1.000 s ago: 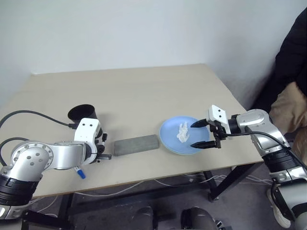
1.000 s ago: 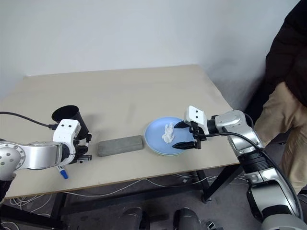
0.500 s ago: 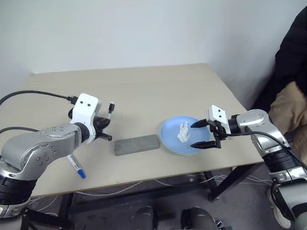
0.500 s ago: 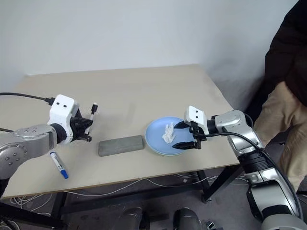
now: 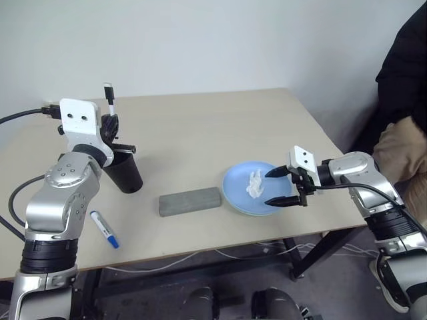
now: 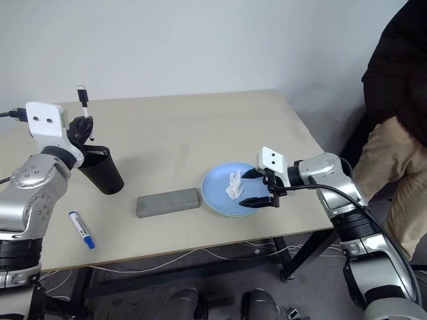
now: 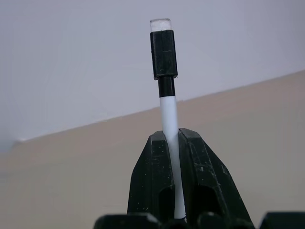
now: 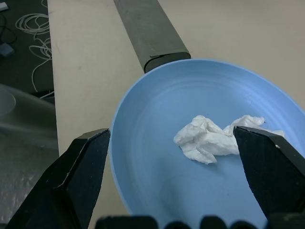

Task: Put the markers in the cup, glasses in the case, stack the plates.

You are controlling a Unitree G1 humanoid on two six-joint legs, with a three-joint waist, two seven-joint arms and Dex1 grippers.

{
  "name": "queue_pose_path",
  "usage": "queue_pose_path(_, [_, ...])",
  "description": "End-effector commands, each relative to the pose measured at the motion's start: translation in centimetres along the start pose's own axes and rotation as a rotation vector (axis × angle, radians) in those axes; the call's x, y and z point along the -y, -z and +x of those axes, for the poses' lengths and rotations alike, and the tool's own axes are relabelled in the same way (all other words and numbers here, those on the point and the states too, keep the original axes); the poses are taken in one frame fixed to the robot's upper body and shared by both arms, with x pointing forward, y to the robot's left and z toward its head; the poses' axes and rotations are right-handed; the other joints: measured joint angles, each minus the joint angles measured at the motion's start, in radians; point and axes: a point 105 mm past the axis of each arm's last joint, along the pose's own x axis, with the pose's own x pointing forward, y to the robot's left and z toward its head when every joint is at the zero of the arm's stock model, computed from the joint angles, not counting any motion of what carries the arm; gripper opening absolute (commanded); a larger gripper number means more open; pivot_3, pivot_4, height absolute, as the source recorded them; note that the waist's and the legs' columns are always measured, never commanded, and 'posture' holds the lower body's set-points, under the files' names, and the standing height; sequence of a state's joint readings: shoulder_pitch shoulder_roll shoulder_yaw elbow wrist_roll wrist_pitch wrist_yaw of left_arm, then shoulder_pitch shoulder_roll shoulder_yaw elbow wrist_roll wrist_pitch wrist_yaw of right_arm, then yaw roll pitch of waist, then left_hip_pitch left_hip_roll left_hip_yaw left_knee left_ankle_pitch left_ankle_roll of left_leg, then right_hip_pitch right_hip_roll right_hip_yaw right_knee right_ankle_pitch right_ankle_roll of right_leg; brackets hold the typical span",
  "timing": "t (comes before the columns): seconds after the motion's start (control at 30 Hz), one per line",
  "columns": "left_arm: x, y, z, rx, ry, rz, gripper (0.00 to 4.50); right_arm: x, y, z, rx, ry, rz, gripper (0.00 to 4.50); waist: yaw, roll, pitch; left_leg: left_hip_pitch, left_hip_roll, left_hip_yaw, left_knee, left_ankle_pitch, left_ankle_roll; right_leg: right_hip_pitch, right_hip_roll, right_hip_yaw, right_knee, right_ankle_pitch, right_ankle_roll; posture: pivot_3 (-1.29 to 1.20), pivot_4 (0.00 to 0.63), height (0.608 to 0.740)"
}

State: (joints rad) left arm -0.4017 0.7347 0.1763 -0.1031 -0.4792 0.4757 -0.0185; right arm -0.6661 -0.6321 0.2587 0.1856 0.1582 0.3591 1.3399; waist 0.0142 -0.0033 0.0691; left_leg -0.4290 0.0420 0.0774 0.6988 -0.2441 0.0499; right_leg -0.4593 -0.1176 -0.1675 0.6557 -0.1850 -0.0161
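Note:
My left gripper (image 5: 111,125) is shut on the thin black-capped marker (image 7: 164,71) and holds it upright just above the rim of the black cup (image 5: 125,172) at the table's left. The blue-capped marker (image 5: 105,229) lies flat near the front edge, in front of the cup. The grey case (image 5: 190,201) lies shut at mid-table. A light blue plate (image 5: 235,183) rests on another plate, whose pale rim (image 5: 248,213) shows at its near edge. My right gripper (image 5: 269,189) stands open over the blue plate's right side. The glasses are hidden.
A crumpled white tissue (image 8: 214,143) lies in the blue plate between my right fingers. A person (image 5: 407,100) in dark top and tan trousers stands off the table's right edge. The table's far half (image 5: 200,127) is bare wood.
My left arm has lifted from the front left of the table and swung back over the cup, turning the black-capped marker upright. The right arm has not moved.

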Motion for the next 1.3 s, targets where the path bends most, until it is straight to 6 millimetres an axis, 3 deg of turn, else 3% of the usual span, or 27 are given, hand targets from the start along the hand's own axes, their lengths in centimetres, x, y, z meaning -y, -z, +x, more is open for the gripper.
queue_pose_path(0.03, [-0.9,-1.7,0.3,0.094,-0.022,0.016,0.01,0.7,-2.1,-0.6,0.049,0.032,-0.054,4.50,0.000,0.000,0.000,0.000,0.000,0.000,0.000,0.000,0.000,0.000,0.000,0.000,0.000,0.000,0.000,0.00,0.000,0.701])
queue_pose_path(0.23, [-1.2,-0.4,0.7,0.094,-0.041,0.004,0.01,1.7,-3.7,-1.3,0.110,0.065,-0.051,4.50,-0.001,0.000,0.000,0.000,0.000,0.000,0.000,0.000,0.000,0.000,0.000,0.000,0.000,0.001,0.001,0.00,0.000,0.701])
queue_pose_path(0.53, [-2.2,1.9,0.0,0.050,-0.082,-0.003,0.01,2.2,-3.6,-2.0,0.102,0.099,-0.050,4.50,-0.001,-0.001,0.000,0.000,0.000,0.000,0.000,0.000,0.000,0.000,-0.001,0.000,0.000,0.001,0.002,0.00,0.000,0.701])
queue_pose_path(1.3, [-1.4,5.9,-2.4,-0.059,-0.058,0.007,0.01,2.9,-4.0,-2.3,0.100,0.106,-0.062,4.50,-0.001,0.000,0.000,0.000,0.001,0.000,0.001,0.000,0.000,0.000,-0.001,-0.002,0.001,0.001,0.002,0.00,0.000,0.701])
